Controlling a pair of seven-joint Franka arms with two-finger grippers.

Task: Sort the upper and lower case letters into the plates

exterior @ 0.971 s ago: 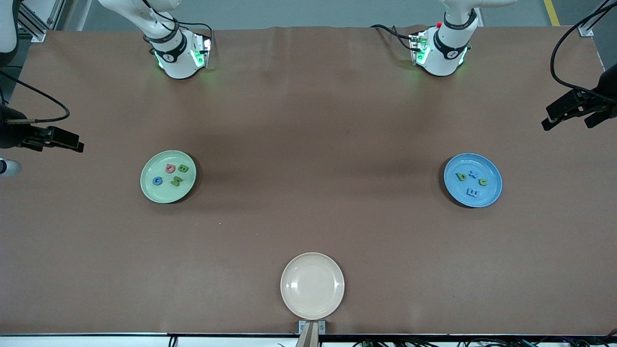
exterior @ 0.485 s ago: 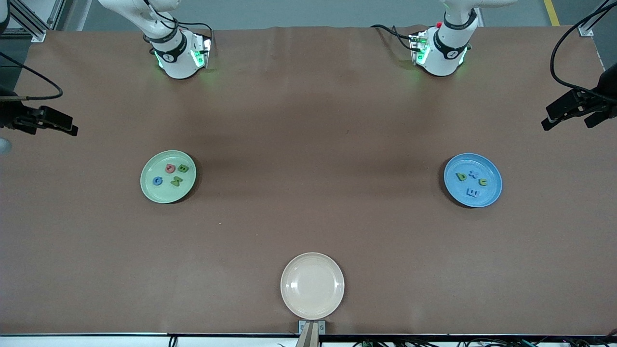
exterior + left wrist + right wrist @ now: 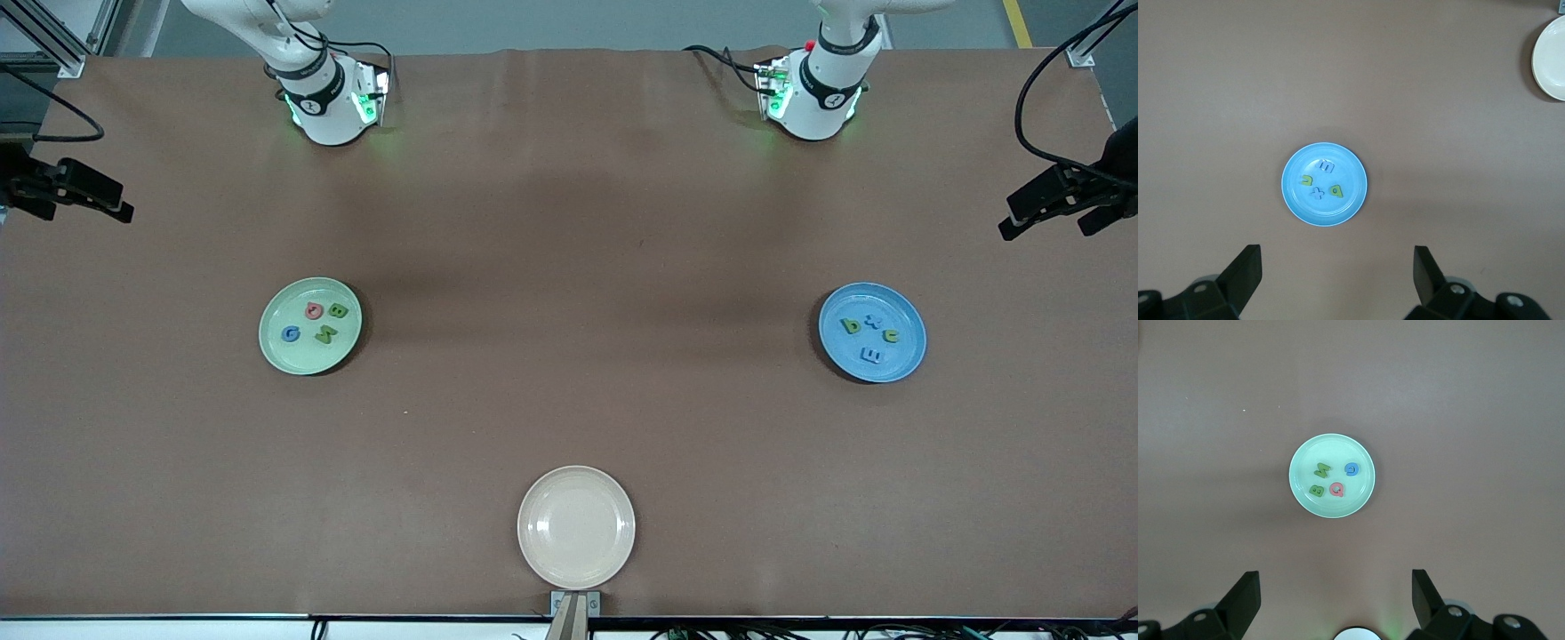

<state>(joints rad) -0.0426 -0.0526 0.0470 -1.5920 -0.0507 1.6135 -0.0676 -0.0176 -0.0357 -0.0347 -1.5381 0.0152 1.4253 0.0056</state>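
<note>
Now brown table (image 3: 569, 222) carries mint green plate (image 3: 309, 325) toward right arm's end, four letters in it; blue plate (image 3: 872, 332) toward left arm's end, four letters. Right gripper (image 3: 1335, 600) and left gripper (image 3: 1337, 277) hang high, jaws spread wide, nothing held.

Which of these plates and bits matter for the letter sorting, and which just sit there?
Part of the job:
- round pale mint green plate with four coloured letters
- round bright blue plate with four small letters
- left claw and right claw, both open and holding nothing

Just lying about:
- round cream-beige plate, holding nothing
</note>
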